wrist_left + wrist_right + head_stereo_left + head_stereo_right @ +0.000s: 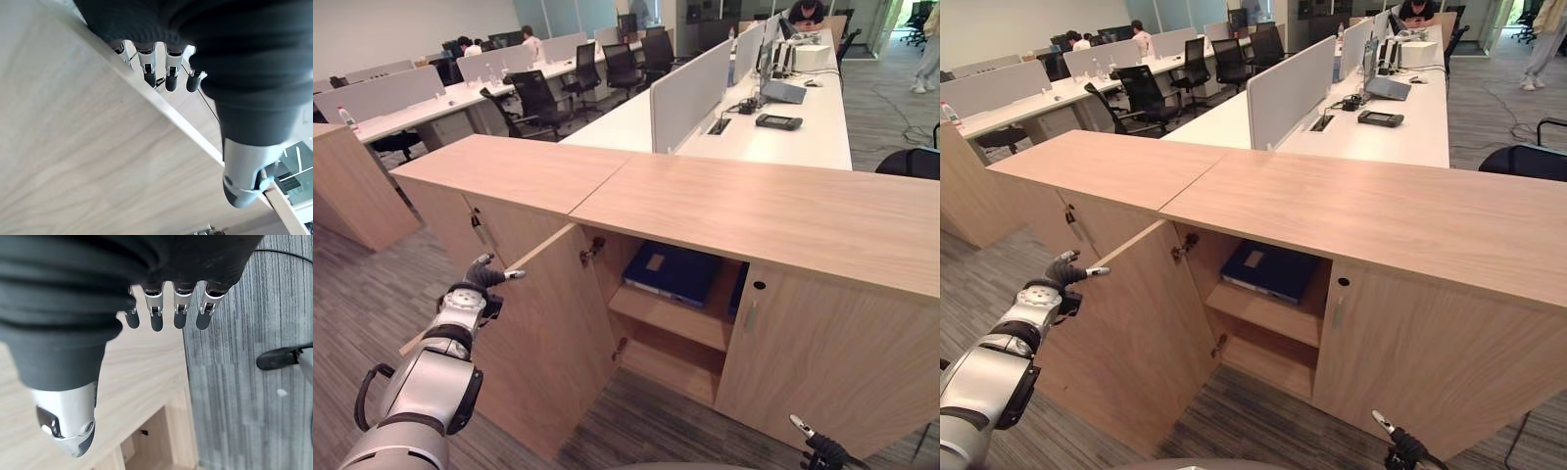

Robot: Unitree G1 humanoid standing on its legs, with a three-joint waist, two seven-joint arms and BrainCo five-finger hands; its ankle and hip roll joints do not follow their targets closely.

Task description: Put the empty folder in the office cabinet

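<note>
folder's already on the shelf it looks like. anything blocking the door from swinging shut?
Nothing visible does. The blue folder lies flat on the upper shelf, inside the cabinet's front edge. The open door has the left hand at its outer edge, fingers relaxed. The right hand hangs low, clear of the opening.

The left hand [234, 98] reaches over the light wooden cabinet door [73, 147]. Its fingers [172, 78] hang loosely bent past the door's thin edge, not gripping it, and the thumb [242, 181] sits apart, just beside that same edge.
</note>
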